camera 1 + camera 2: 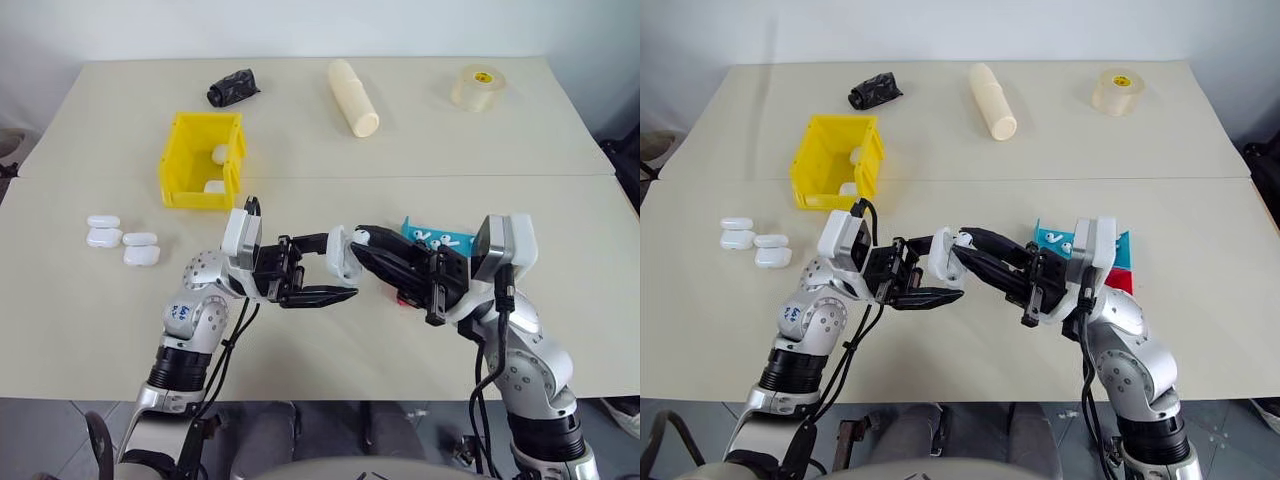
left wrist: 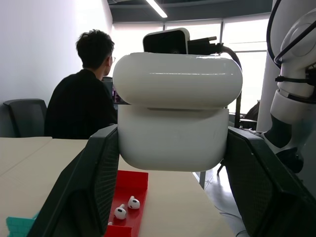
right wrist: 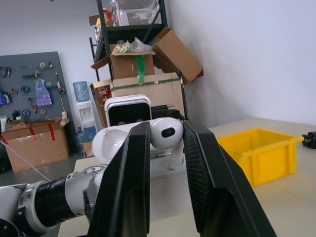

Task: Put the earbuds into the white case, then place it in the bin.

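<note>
Left gripper (image 1: 322, 268): clenched on the white case (image 1: 343, 252), mid-table, lid raised.
Right gripper (image 3: 165, 143): an earbud (image 3: 166, 133) is pinched at the case.
Left: insertion, then the bin (image 1: 180, 160), far left.

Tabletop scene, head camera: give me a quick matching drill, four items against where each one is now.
Items:
1. white case
2. earbud
3. bin
4. tape roll

Places:
A. far right of the table
B. held in the right gripper
C. far left of the table, beside the black bundle
D. held in the left gripper

Pairs: 1-D, 2-B, 3-C, 4-A
</note>
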You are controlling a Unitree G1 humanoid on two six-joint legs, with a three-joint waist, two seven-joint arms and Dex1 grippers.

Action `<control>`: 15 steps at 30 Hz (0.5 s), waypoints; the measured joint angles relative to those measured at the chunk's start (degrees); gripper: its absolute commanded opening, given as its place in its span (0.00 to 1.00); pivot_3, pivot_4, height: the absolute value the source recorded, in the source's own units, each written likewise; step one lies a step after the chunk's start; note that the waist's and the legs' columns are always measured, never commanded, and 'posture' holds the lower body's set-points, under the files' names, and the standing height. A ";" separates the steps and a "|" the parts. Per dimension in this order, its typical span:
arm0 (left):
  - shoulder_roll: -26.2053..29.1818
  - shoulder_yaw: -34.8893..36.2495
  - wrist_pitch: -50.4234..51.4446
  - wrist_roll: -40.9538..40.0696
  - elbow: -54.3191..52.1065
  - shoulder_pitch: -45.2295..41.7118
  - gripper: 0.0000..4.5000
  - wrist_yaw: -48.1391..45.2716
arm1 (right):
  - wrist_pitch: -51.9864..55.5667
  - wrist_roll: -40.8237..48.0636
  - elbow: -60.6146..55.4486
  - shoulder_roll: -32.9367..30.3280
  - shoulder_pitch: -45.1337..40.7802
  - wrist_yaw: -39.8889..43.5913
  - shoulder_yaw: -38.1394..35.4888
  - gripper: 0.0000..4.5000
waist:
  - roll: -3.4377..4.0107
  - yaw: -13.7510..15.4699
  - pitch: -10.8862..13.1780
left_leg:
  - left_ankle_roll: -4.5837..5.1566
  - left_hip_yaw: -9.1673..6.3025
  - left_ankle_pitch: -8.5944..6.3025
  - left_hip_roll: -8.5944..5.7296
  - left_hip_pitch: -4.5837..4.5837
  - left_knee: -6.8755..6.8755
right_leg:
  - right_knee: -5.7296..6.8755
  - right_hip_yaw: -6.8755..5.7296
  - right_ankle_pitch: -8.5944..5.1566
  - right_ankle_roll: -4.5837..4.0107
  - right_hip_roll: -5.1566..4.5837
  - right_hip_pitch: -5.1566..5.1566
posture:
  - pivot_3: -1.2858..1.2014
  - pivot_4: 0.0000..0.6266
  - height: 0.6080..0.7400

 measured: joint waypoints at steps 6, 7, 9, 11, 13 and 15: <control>0.02 0.11 -0.56 0.21 0.01 0.09 0.62 -0.08 | -0.06 -0.64 0.77 0.73 -0.42 0.75 0.26 0.19 | 0.00 0.01 0.00 | 0.00 0.00 0.00 -0.01 0.00 0.00 | 0.01 0.01 0.00 0.00 -0.01 0.00 | 0.52 0.24 1.00; -0.03 0.11 -0.70 0.26 0.01 0.09 0.62 -0.11 | -0.05 -0.68 0.85 0.73 -0.43 0.86 0.29 0.19 | 0.00 0.01 0.00 | 0.00 0.00 0.00 -0.01 0.00 0.00 | 0.00 0.01 0.00 0.00 -0.01 -0.01 | 0.52 0.24 1.00; -0.26 0.11 -0.82 0.36 0.04 0.09 0.62 -0.11 | -0.01 -0.67 1.03 0.71 -0.42 1.13 0.31 0.19 | 0.00 0.00 0.00 | 0.00 0.01 0.00 -0.01 0.00 0.00 | 0.00 0.01 0.00 0.00 -0.01 -0.01 | 0.52 0.24 1.00; -0.46 0.12 -1.10 0.43 0.11 0.09 0.62 -0.06 | 0.08 -0.61 1.12 0.69 -0.39 1.34 0.29 0.19 | 0.00 0.01 0.00 | 0.00 0.01 0.00 -0.01 0.00 0.00 | 0.00 0.01 0.00 0.00 -0.01 -0.01 | 0.52 0.24 1.00; -0.60 0.18 -1.35 0.47 0.15 0.08 0.62 0.08 | 0.27 -0.52 1.12 0.66 -0.34 1.39 0.27 0.19 | 0.00 0.01 0.00 | 0.00 0.01 0.00 -0.01 0.00 0.00 | 0.00 0.01 0.00 0.00 -0.01 -0.01 | 0.52 0.24 1.00; -0.64 0.21 -1.41 0.56 0.18 0.08 0.62 0.25 | 0.56 -0.52 1.16 0.46 -0.28 1.42 0.30 0.19 | 0.00 0.01 0.00 | 0.00 0.01 0.00 -0.01 0.00 0.00 | 0.00 0.01 0.00 0.00 -0.01 -0.01 | 0.52 0.24 1.00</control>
